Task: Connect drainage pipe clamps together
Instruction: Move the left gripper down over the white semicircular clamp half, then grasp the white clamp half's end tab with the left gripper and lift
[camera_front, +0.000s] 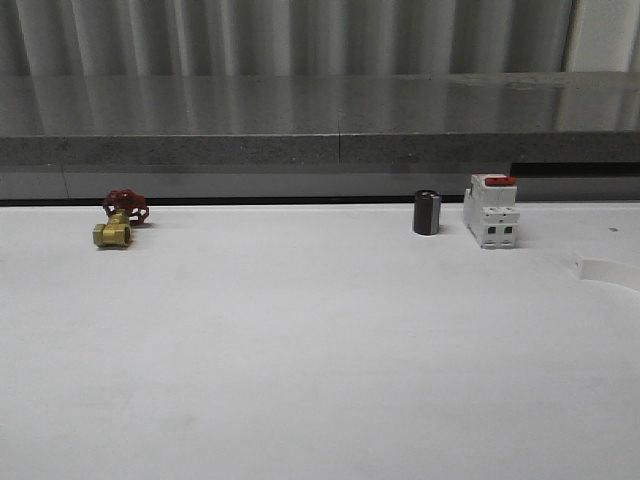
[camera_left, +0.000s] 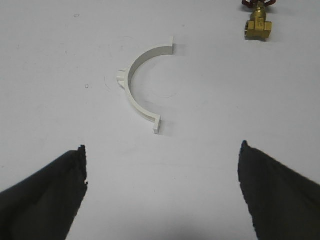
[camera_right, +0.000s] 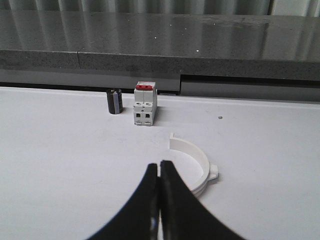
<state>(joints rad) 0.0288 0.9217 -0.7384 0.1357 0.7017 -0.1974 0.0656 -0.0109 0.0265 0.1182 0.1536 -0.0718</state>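
Clamp halves: apart; one flat on the surface, one near the right edge.
Left hand: fingers spread wide, empty.
Right hand: fingers pressed together, empty.
Back edge: valve, switch.

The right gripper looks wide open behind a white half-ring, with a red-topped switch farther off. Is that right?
Not quite: the right gripper is shut, fingertips touching, as the right wrist view shows. The white half-ring and red-topped switch are as you say.
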